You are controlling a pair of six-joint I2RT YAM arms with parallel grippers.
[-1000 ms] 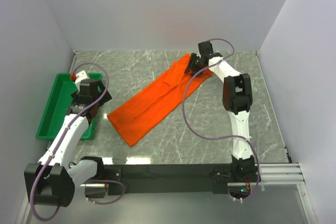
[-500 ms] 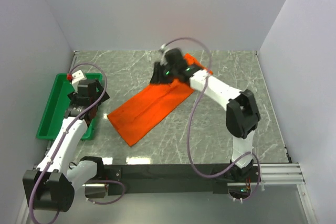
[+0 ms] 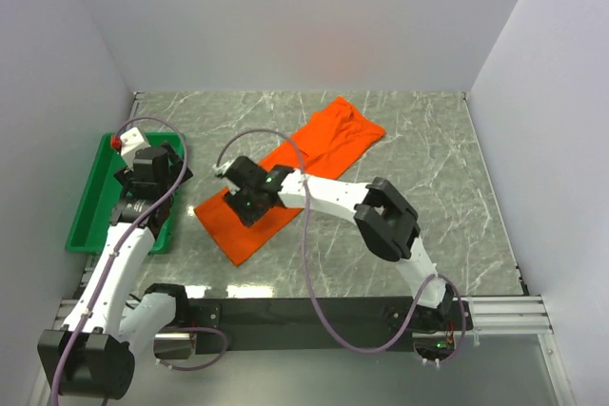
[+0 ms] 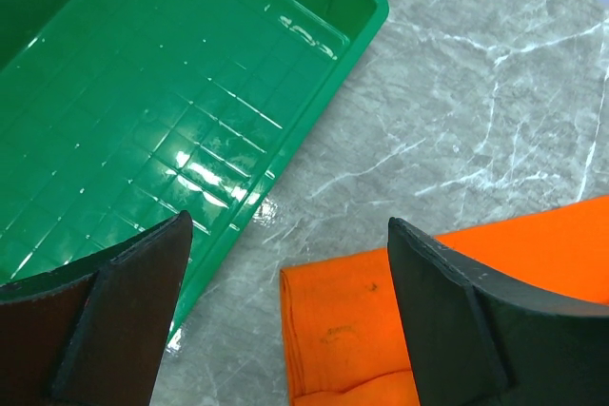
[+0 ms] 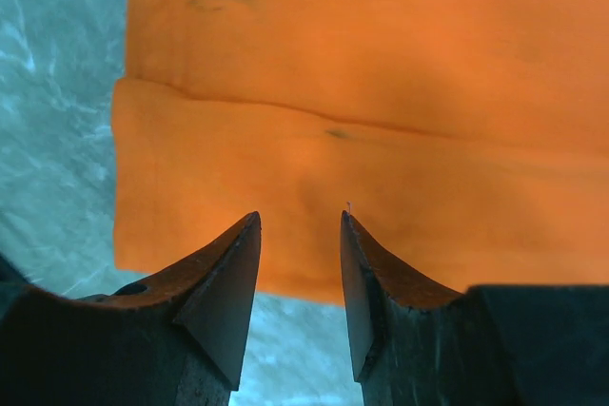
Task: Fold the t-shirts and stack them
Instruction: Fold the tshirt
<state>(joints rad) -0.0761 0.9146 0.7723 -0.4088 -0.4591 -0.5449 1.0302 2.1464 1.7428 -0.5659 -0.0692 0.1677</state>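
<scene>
The orange t-shirt point(image 3: 324, 145) lies on the marble table as a long diagonal strip, wrinkled at its far right end. My right gripper point(image 3: 245, 203) hangs low over its near left end, jaws open and empty. The right wrist view shows the gripper point(image 5: 300, 216) above the cloth point(image 5: 381, 64) close to its edge. My left gripper point(image 3: 143, 204) hovers wide open and empty by the green tray's right rim. In the left wrist view the gripper point(image 4: 290, 223) frames the shirt's corner point(image 4: 362, 311).
A green tray point(image 3: 95, 202) sits at the left of the table, its bare gridded floor point(image 4: 143, 92) in the left wrist view. White walls close in the table on three sides. The right arm stretches across the table's middle.
My right arm has swept from the shirt's far right end along the strip to its near left end, its jaws narrowing a little. The left arm has shifted slightly.
</scene>
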